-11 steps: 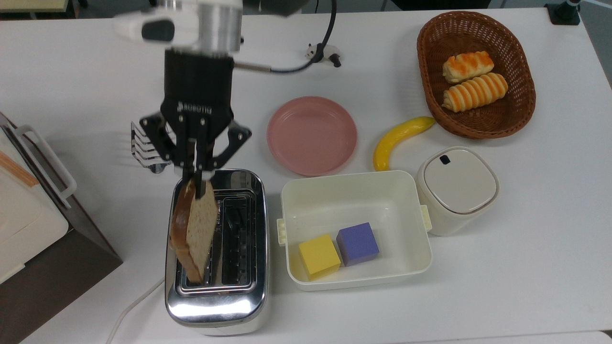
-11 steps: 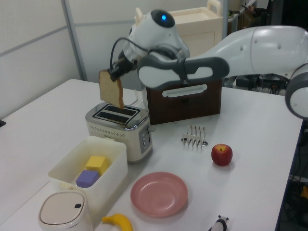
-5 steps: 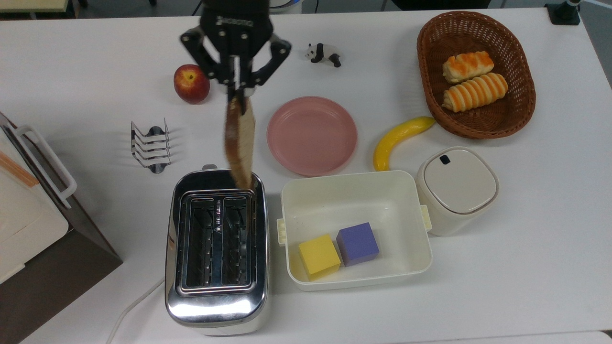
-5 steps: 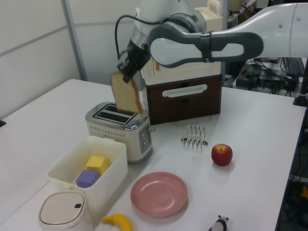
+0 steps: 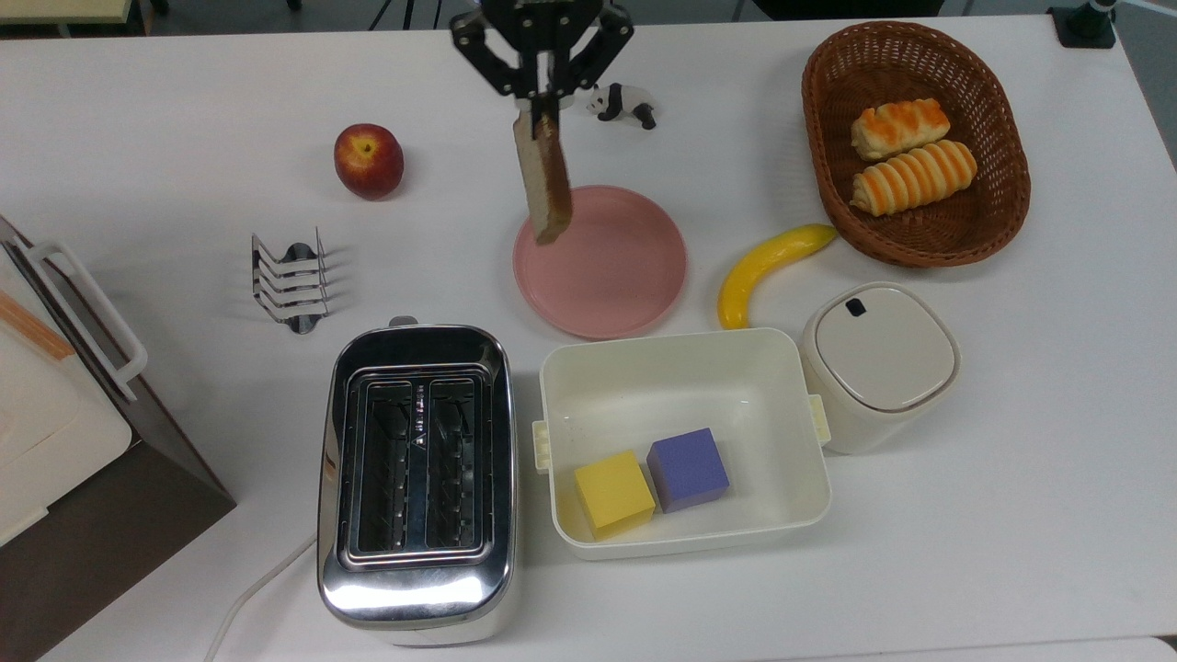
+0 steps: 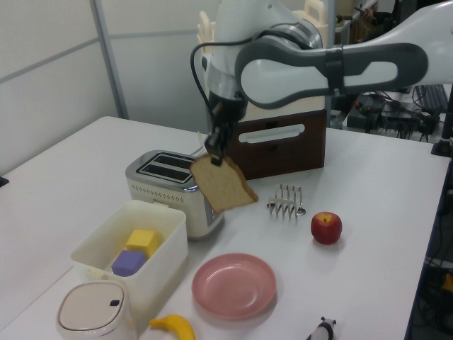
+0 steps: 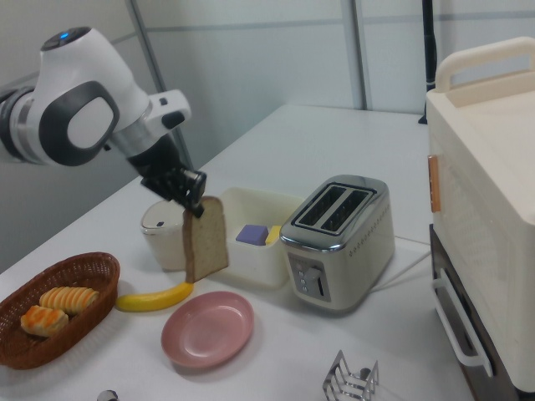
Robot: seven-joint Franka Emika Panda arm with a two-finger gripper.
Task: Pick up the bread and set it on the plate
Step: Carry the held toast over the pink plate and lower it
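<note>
The bread (image 5: pixel 543 175) (image 6: pixel 224 185) (image 7: pixel 206 236) hangs in the air, pinched at its top edge by the jaws (image 5: pixel 542 95) (image 6: pixel 214 156) (image 7: pixel 195 209), which are closed narrow on the slice. It hangs below the jaws, edge-on in the top view and tilted in the left view, clear of everything under it.

The plate (image 5: pixel 634 285) (image 6: pixel 233 286) (image 7: pixel 207 329) lies on the worktop (image 5: pixel 184 110) below the jaws and bare; in the top view the lower end of the slice overlaps the plate's upper left rim.

Outward from the jaws, the toaster (image 5: pixel 417 478) (image 6: pixel 175 190) (image 7: pixel 337 242) stands with both slots vacant. Beside it the tub (image 5: pixel 570 368) (image 6: pixel 141 234) (image 7: pixel 251 251) holds a yellow cube (image 5: pixel 613 494) (image 6: pixel 141 241) and a purple cube (image 5: pixel 688 469) (image 6: pixel 127 263) (image 7: pixel 252 234), touching each other at one end. A lidded canister (image 5: pixel 880 366) (image 6: pixel 95 309) (image 7: pixel 159 225) stands just beside the tub, and a banana (image 5: pixel 768 269) (image 6: pixel 173 327) (image 7: pixel 155 296) lies between the plate and the basket (image 5: pixel 828 184) (image 7: pixel 50 334). The basket holds two striped rolls (image 5: pixel 910 156) (image 7: pixel 54 307) side by side.

Near the jaws in the top view stand a panda figure (image 5: pixel 623 101) and, farther to the top view's left, an apple (image 5: pixel 368 161) (image 6: pixel 325 227). A toast rack (image 5: pixel 290 280) (image 6: pixel 287 199) (image 7: pixel 351 376) sits vacant on the worktop between the apple and the toaster. A cream and brown cabinet (image 5: pixel 55 441) (image 6: pixel 276 142) (image 7: pixel 493 209) stands at the worktop's edge.
</note>
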